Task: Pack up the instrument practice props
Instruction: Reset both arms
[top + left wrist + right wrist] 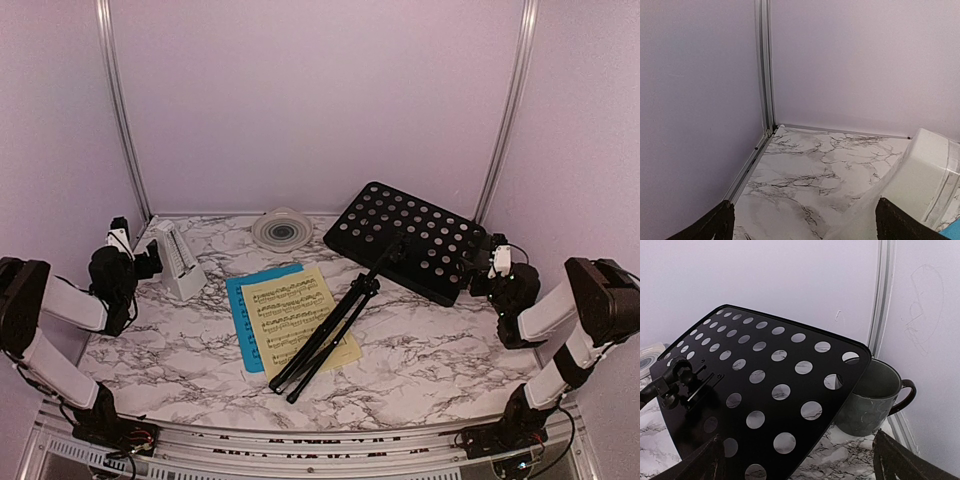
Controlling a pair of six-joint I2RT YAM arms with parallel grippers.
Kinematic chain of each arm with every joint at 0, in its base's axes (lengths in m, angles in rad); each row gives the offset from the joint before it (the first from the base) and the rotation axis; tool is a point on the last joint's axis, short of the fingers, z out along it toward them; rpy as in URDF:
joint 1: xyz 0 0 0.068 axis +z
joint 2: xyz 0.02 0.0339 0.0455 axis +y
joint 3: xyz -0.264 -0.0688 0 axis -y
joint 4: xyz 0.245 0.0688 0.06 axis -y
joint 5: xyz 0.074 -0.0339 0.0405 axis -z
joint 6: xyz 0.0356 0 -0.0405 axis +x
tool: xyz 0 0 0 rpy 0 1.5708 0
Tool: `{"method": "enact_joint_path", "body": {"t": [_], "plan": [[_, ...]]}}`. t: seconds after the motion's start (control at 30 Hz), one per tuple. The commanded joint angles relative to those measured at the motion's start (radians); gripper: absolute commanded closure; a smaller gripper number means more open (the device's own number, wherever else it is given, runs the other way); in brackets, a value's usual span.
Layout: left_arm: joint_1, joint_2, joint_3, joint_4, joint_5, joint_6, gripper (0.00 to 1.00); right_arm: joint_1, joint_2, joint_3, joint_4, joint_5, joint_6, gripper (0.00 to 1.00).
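The black hole-punched music stand lies folded on the marble table, its tripod legs stretched across a yellow sheet-music page. That page overlaps a blue page. A white pyramid metronome stands at the left. My left gripper is open just left of the metronome, nothing between its fingers. My right gripper is open at the stand's right edge. In the right wrist view the perforated desk fills the space ahead of the open fingers.
A dark mug stands in the back right corner, partly behind the stand's desk. A round white ringed object sits by the back wall. Aluminium frame posts mark the enclosure corners close to both grippers.
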Motion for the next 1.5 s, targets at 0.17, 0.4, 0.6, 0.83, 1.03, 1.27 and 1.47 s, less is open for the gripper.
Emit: {"method": "enact_joint_path", "body": {"t": [0.17,0.4,0.6,0.83,1.03,1.27,1.47], "plan": [[0.022,0.006,0.001,0.009,0.039,-0.01,0.01,0.008,0.005,0.025,0.024,0.008,0.006,0.0],[0.018,0.006,-0.003,0.02,0.046,0.004,0.0,0.008,0.005,0.025,0.024,0.008,0.007,0.0],[0.013,0.006,-0.003,0.021,0.052,0.01,0.0,0.008,0.005,0.025,0.024,0.008,0.006,0.0],[0.02,0.005,-0.002,0.015,0.039,-0.011,0.01,0.007,0.005,0.025,0.024,0.008,0.006,0.0],[0.021,0.005,-0.002,0.016,0.037,-0.01,0.01,0.008,0.006,0.025,0.024,0.008,0.007,0.0],[0.02,0.004,-0.004,0.017,0.032,-0.014,0.0,0.007,0.005,0.025,0.024,0.008,0.006,0.0],[0.02,0.005,-0.002,0.015,0.033,-0.011,0.0,0.008,0.005,0.025,0.024,0.009,0.006,0.0]]}}
